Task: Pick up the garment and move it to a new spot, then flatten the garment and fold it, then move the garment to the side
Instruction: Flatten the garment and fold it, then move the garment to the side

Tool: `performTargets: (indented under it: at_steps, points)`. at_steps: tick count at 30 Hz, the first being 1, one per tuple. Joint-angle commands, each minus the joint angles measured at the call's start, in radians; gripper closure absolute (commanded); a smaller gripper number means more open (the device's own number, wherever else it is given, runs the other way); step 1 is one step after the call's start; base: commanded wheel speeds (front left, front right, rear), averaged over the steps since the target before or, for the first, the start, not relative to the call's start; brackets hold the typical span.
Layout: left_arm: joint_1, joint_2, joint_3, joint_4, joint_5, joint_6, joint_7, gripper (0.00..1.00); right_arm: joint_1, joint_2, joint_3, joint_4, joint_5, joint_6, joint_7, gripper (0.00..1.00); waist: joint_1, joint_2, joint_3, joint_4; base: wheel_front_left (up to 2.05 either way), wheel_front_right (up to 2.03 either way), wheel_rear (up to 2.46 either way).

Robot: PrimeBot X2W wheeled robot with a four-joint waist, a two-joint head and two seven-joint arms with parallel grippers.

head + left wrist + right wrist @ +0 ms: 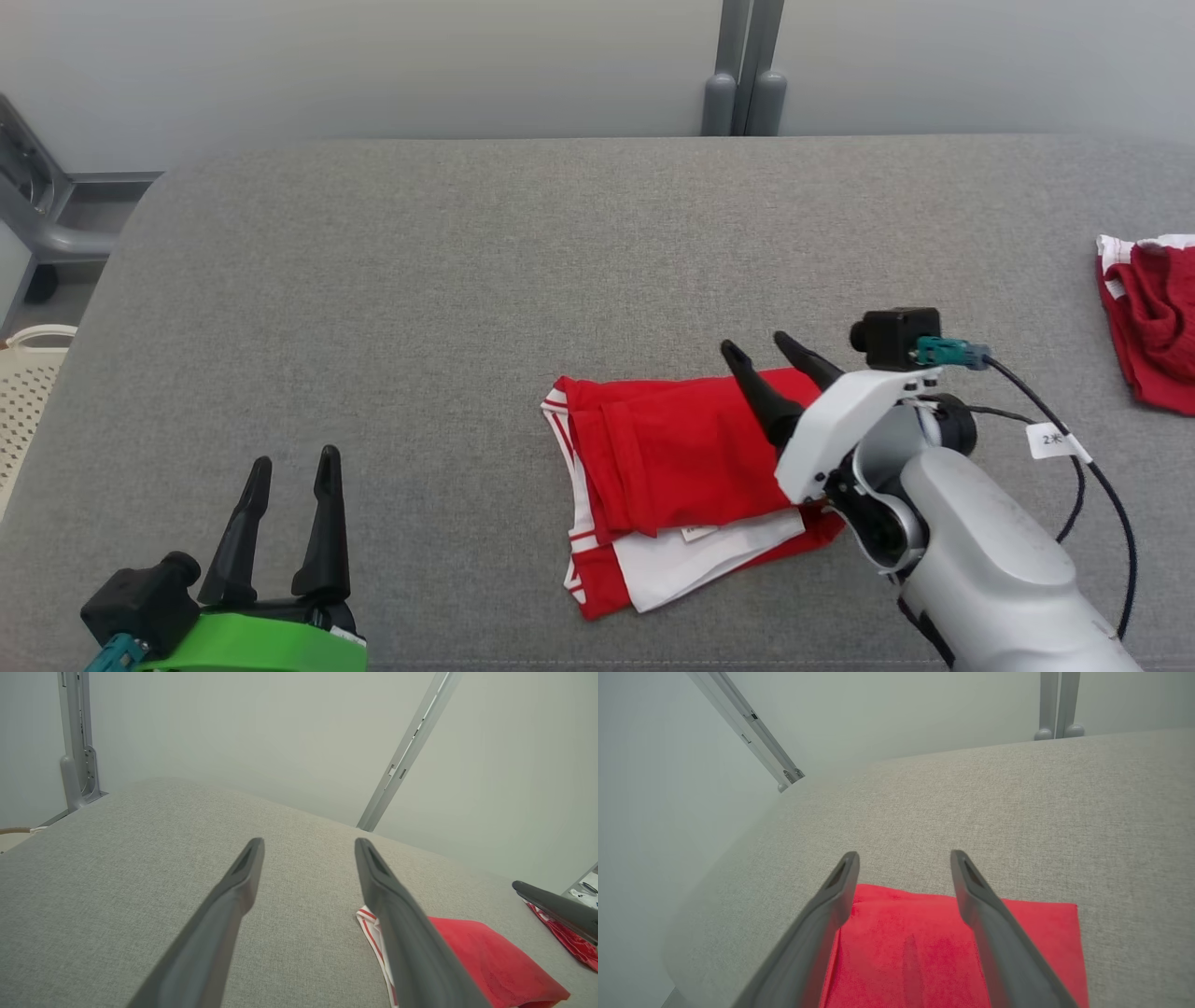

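As the garment [672, 485] lies folded, right gripper [756, 343] hangs spread and empty over it — seemingly poised to shift it aside; left gripper [295, 457] spread, idle.

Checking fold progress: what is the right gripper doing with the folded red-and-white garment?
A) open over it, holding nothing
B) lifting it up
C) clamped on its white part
A: the right gripper has its jaws apart over the garment, which lies flat on the grey surface.
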Motion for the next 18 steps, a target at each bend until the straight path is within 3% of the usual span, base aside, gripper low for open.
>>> performTargets:
  at_steps: [1, 8, 18]
  points:
    - [0.016, 0.005, 0.002, -0.001, 0.004, 0.008, -0.001, 0.00, 0.016, -0.013, -0.013, -0.005, -0.010, 0.000, 0.005, 0.00, 0.0000, 0.0000, -0.002, -0.006, 0.00, 0.00, 0.00]
    - [0.016, 0.006, 0.002, -0.001, 0.002, 0.008, -0.001, 0.00, 0.075, -0.071, -0.132, -0.044, -0.050, 0.000, 0.052, 0.00, 0.0000, 0.0000, 0.005, -0.025, 0.00, 0.00, 0.00]
    - [0.019, 0.015, 0.009, -0.010, 0.005, 0.016, 0.000, 0.00, 0.148, -0.055, -0.265, -0.125, -0.096, 0.000, 0.065, 0.00, 0.0000, 0.0000, 0.018, -0.052, 0.00, 0.00, 0.00]
